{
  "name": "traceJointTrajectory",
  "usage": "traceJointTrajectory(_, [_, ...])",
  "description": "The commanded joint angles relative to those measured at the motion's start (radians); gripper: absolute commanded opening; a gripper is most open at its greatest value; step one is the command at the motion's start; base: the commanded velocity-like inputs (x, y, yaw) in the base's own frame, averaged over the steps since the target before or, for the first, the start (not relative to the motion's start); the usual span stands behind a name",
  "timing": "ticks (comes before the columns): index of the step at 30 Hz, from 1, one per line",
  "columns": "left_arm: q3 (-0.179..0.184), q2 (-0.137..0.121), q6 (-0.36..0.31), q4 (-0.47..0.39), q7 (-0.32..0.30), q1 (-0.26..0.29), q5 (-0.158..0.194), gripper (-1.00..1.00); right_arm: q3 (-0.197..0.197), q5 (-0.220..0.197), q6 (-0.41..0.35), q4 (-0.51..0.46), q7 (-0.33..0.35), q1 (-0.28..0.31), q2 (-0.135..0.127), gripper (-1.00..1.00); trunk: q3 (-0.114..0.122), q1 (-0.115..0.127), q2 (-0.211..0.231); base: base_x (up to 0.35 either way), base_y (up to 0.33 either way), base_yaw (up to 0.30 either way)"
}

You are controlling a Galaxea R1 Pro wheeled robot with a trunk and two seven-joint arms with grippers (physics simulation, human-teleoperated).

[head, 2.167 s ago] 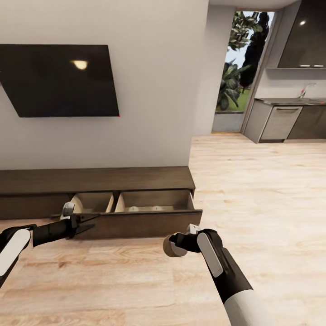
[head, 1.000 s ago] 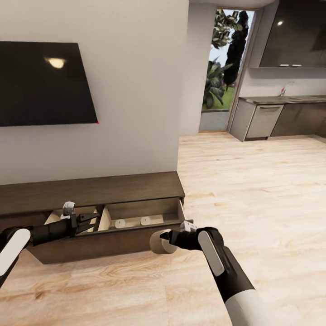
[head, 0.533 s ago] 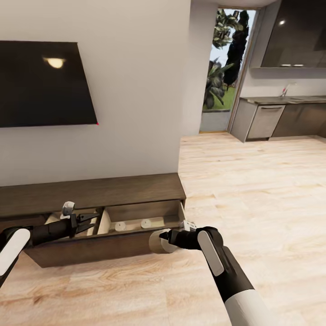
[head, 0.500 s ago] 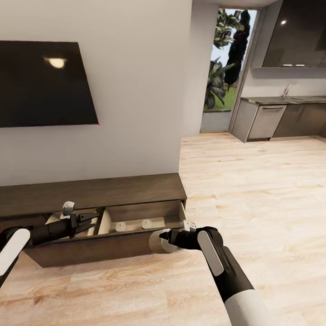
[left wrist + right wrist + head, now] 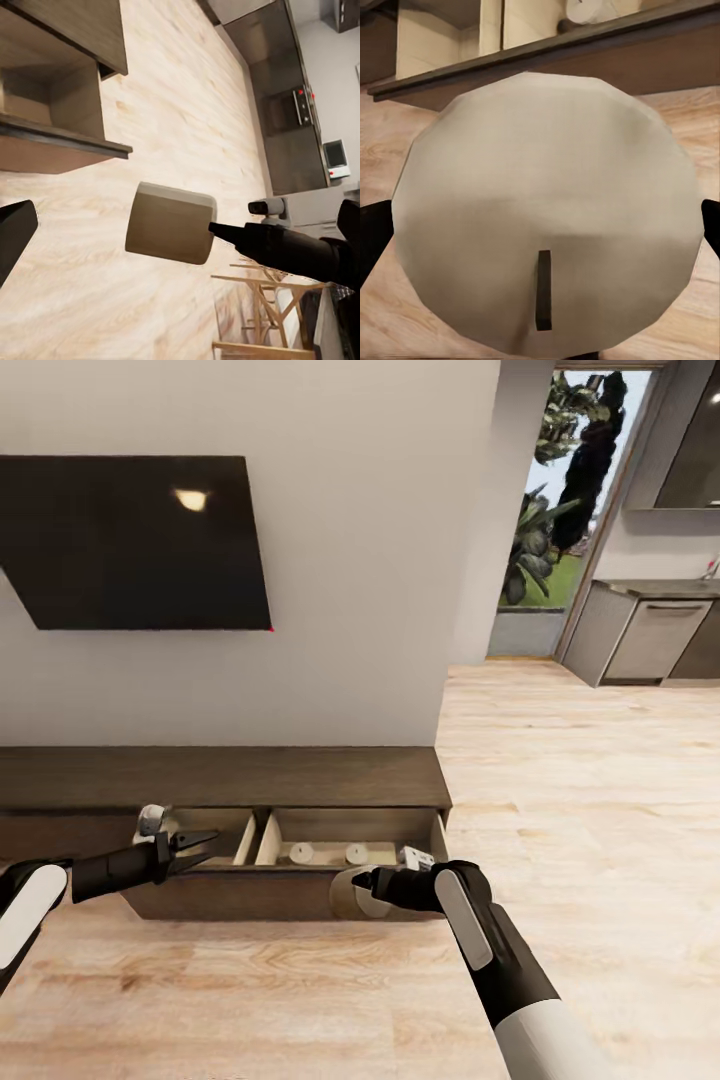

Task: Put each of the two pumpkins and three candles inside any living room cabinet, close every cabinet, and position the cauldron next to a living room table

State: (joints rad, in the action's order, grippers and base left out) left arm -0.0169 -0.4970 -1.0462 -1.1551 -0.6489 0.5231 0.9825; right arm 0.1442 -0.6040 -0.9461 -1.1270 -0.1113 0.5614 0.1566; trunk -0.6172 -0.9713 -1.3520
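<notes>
The long dark-brown cabinet (image 5: 220, 776) runs along the wall with its right drawer (image 5: 300, 895) pulled out. Two tan candles (image 5: 301, 852) (image 5: 356, 853) stand in the drawer's pale right compartment. My right gripper (image 5: 362, 888) is shut on a third candle (image 5: 348, 895), held sideways just in front of the drawer front. That candle (image 5: 547, 202) shows its wick end in the right wrist view, and from the side as a stubby candle (image 5: 171, 223) in the left wrist view. My left gripper (image 5: 200, 847) is open over the drawer's left compartment, holding nothing.
A black TV (image 5: 140, 540) hangs on the wall above the cabinet. Light wood floor (image 5: 560, 800) stretches to the right toward grey kitchen units (image 5: 650, 635) and a glass door (image 5: 560, 510). The wall's corner (image 5: 470, 610) stands past the cabinet's right end.
The whole head view has shifted, so the cabinet and TV now sit further right in the picture. Both arms hold their pose, and the candle stays in the right gripper before the drawer.
</notes>
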Motion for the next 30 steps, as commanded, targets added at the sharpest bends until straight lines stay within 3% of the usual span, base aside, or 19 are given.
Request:
traceJointTrajectory(1, [0.000,0.000,0.000,0.000,0.000,0.000,0.000,1.00,0.000,-0.007,0.001,0.000,-0.001,0.000,0.000,-1.00,0.000,0.000,0.000,0.000,0.000,0.290])
traceJointTrajectory(6, [0.000,0.000,0.000,0.000,0.000,0.000,0.000,1.00,-0.001,-0.014,-0.004,-0.001,0.003,0.000,-0.003,-1.00,-0.002,0.000,0.000,0.118,0.000,0.204])
traceJointTrajectory(13, [0.000,0.000,0.000,0.000,0.000,0.000,0.000,1.00,-0.010,-0.021,-0.006,-0.069,0.024,-0.003,-0.009,-1.00,-0.002,0.000,0.000,0.307,0.000,0.015])
traceJointTrajectory(30, [0.000,0.000,0.000,0.001,0.000,0.000,-0.002,1.00,-0.028,-0.016,0.014,-0.080,0.027,-0.003,-0.014,-1.00,-0.002,0.000,0.000,0.173,0.005,0.000])
